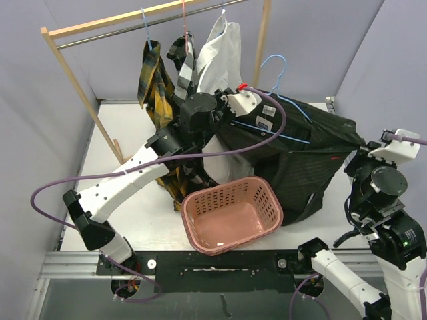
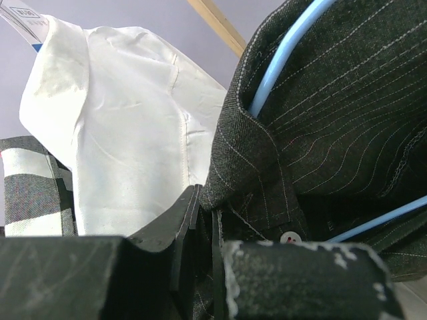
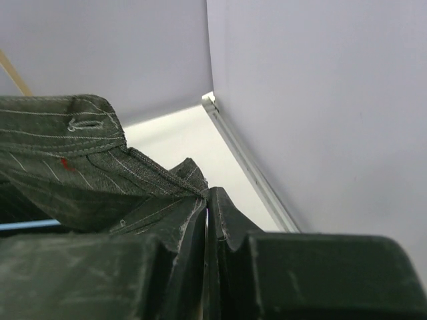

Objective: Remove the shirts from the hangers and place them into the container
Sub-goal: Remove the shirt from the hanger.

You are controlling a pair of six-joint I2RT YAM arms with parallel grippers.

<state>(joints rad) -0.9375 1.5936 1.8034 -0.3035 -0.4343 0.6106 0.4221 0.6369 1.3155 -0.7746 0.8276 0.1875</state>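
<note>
Pinching the black shirt (image 1: 301,155) are left fingers (image 2: 170,230) and right fingers (image 3: 280,277).

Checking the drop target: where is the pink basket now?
Top view: the pink laundry basket sits at the near-centre edge of the table, directly in front of the black striped shirt.

Your white desk (image 1: 127,133) and its load
You have a pink slotted plastic laundry basket (image 1: 230,223) sitting near the front edge. The light wooden rack (image 1: 80,93) stands at the left, and the black faintly striped shirt (image 1: 307,180) droops down onto the surface just beside the basket.
</note>
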